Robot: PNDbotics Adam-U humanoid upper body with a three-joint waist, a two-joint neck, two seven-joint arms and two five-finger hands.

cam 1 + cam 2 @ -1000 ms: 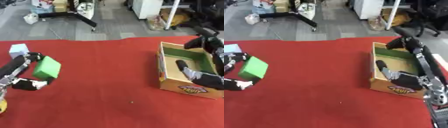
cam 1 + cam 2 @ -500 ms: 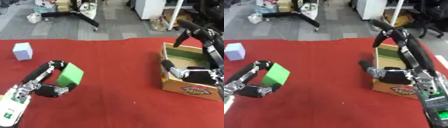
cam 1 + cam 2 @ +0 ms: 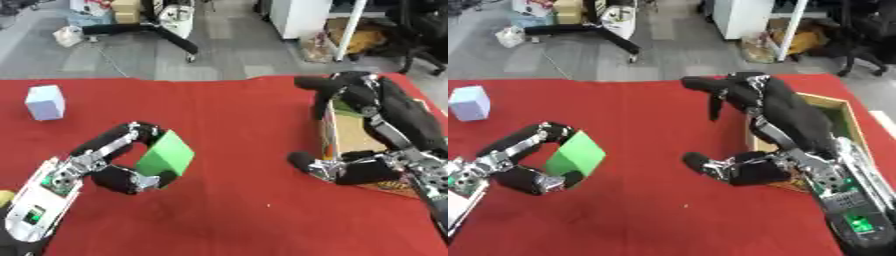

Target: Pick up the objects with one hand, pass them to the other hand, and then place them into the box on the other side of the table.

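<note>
A green block hangs above the red table, pinched between the fingers and thumb of my left hand, left of centre. My right hand is open, its fingers and thumb spread wide, out over the table's middle-right with its opening turned toward the block and a gap still between them. Behind it, at the right edge, stands the cardboard box with a green inside; my right arm hides most of it. A pale blue cube rests on the cloth at the far left.
The red cloth covers the whole table. Beyond its far edge is grey floor with a black stand and office clutter. A small yellow thing shows at the left edge.
My left hand has carried the green block rightward toward the centre. My right hand has come left, out from the box, with its fingers spread.
</note>
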